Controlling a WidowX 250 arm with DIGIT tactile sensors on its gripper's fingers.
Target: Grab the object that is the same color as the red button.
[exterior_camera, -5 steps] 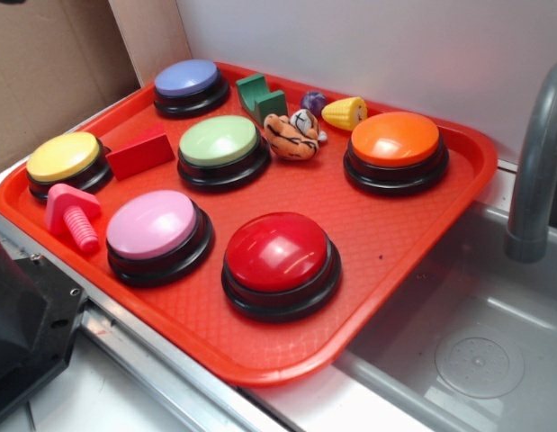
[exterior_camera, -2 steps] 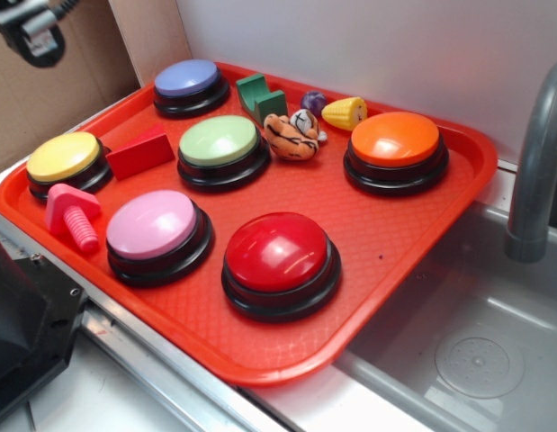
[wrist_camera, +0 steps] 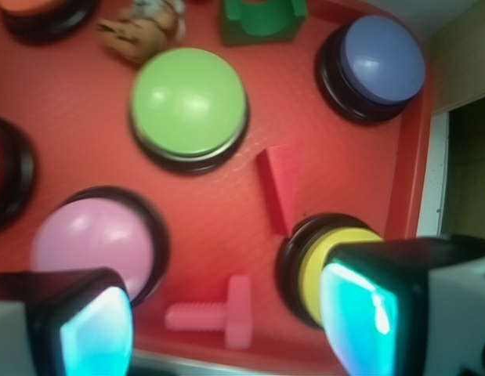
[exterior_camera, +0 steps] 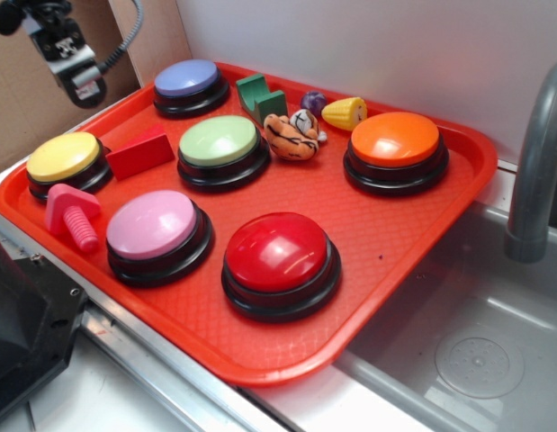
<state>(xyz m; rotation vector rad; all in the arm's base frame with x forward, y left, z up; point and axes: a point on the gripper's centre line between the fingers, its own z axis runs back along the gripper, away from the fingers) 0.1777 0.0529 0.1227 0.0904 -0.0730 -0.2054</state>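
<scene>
- The black robot pincer has come further into the exterior view since a moment ago, now hanging lower over the far left corner of the red plastic tray
- In the wrist view its two pads stand apart with nothing between them
- The small red wedge block lies untouched on the tray, between the yellow dome button and the green dome button, where it lay before
- The glossy red dome button on its black base sits at the tray's near side, beside the pink dome button
- The pink plastic bolt lies by the near left rim
</scene>
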